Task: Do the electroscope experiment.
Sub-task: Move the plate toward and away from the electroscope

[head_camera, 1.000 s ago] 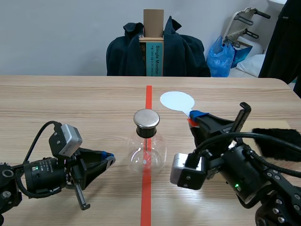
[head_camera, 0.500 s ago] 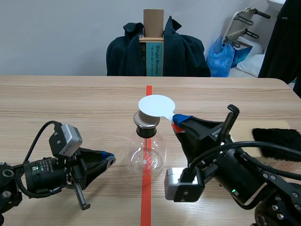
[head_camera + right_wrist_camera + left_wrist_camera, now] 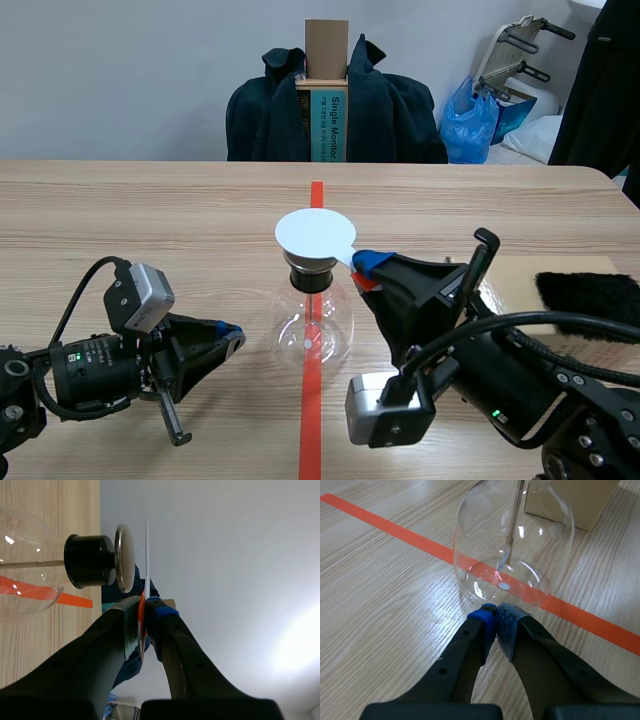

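Electroscope [image 3: 312, 310]: my right gripper [image 3: 366, 268], clenched on the white disc [image 3: 314, 232], holds it just above the cap, presumably to transfer charge; left gripper [image 3: 495, 619] closed, empty.

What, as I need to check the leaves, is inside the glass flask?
A thin metal rod hangs down inside the flask, ending in a narrow strip; a small grey dot lies below. The stopper hides its top.
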Controlling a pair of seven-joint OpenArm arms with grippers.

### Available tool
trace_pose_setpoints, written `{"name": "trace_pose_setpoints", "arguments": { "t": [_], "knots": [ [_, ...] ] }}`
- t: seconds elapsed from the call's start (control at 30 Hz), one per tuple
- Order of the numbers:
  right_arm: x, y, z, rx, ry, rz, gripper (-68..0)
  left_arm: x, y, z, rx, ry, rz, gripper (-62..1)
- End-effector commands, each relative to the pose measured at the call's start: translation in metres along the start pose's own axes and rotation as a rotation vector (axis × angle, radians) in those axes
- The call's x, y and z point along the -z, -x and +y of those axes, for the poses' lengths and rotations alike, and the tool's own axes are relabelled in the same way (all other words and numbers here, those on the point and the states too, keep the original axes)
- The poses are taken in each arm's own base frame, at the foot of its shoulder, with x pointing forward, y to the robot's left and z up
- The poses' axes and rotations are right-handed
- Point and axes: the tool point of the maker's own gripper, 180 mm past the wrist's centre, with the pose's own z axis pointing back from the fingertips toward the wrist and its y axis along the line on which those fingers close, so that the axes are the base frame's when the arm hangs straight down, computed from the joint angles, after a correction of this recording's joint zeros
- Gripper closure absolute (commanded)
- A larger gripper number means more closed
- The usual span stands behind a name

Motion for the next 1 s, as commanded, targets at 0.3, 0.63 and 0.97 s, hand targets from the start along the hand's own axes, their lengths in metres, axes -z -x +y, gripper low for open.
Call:
{"name": "trace_pose_setpoints", "arguments": {
  "t": [0.3, 0.63, 0.97],
  "knots": [
    [0.002, 0.02, -0.009, -0.02, 0.031, 0.088, -0.8, 0.002, -0.009, 0.003, 0.004, -0.004, -0.032, -2.7],
    [-0.005, 0.057, -0.01, -0.017, 0.033, 0.294, -0.8, 0.002, -0.009, 0.003, 0.004, -0.004, -0.032, -2.7],
    [-0.012, 0.076, -0.01, -0.016, 0.034, 0.407, -0.8, 0.002, -0.009, 0.003, 0.004, -0.004, -0.032, -2.7]
  ]
}}
